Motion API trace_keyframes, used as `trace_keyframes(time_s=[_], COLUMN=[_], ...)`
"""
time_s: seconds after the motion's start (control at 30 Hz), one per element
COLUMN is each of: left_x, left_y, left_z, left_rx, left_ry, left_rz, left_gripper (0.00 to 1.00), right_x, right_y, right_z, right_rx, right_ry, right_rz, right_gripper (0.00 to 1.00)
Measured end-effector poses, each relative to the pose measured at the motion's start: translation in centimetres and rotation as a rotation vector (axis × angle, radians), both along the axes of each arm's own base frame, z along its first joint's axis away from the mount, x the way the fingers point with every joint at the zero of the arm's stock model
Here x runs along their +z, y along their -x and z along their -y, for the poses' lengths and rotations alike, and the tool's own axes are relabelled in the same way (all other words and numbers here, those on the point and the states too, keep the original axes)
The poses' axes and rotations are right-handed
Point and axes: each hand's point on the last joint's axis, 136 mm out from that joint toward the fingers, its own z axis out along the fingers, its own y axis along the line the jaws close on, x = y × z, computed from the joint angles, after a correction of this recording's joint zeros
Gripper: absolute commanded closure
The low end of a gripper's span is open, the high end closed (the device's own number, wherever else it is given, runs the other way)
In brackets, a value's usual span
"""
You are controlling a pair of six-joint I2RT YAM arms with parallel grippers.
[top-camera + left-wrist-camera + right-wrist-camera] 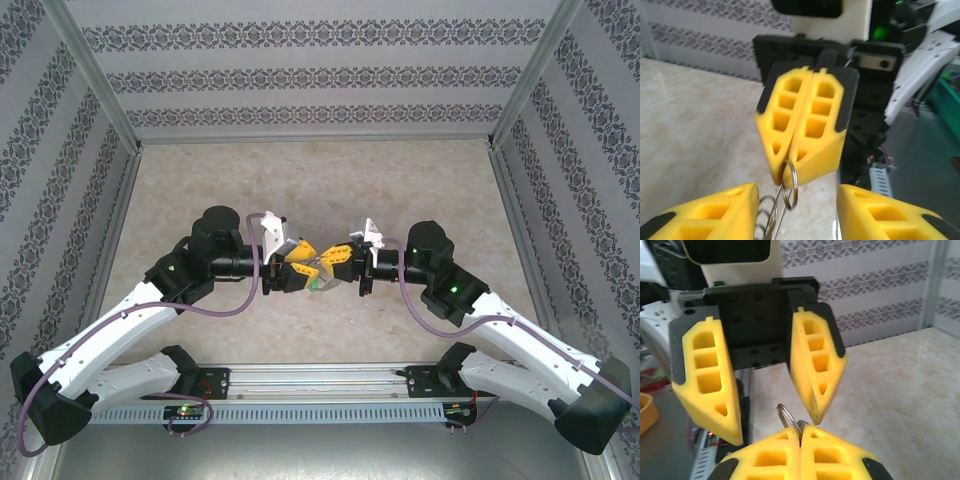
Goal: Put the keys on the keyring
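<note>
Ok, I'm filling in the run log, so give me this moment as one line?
right gripper: shut on keyring, pinched at tips | left gripper: open, fingers flanking keyring | arms: tip to tip above table

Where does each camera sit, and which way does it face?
Top external: above and behind the bases, looking down on the beige table; left arm and right arm meeting mid-table.
Left wrist: on the left arm, facing the right arm; its open yellow left fingers below.
Right wrist: on the right arm, facing the left arm; its shut yellow right fingers below.
Shared: both wrist views show the thin silvery metal ring pinched by the right fingers.
</note>
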Motion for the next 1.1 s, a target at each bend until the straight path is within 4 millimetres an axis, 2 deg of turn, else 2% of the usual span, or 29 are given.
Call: trace_keyframes(time_s=[0.27,0.43,0.53,0.87,1.03,1.1], left_x=[-1.7,-4.6,-5.5,-4.6,-4.8,-4.9], left_y=[-2.8,-4.2,-4.5,-3.9,-3.8,-3.8], left_z=[0.2,0.1,-0.1,0.2,0.4,0.5], left_rx=[0.187,0.24,0.25,0.223,0.215,0.212], left_ry=[-0.221,-0.355,-0.395,-0.417,-0.425,-0.429], left_rz=[0.11,0.12,0.122,0.162,0.165,0.164], left_gripper=[0.55,0.59,0.64,0.72,0.82,0.83], right_x=[-2.4,-3.2,-3.5,-4.6,-4.9,-5.1], right_y=[-3.2,-3.4,-3.1,-2.7,-2.6,-2.7], right_z=[1.1,0.9,0.8,0.2,0.3,0.4], right_rx=[-0.22,-0.255,-0.251,-0.24,-0.241,-0.244], right_ry=[0.147,0.225,0.252,0.334,0.356,0.366], right_rz=[0.017,0.04,0.057,0.096,0.099,0.095], right_gripper=[1.0,1.0,1.0,1.0,1.0,1.0])
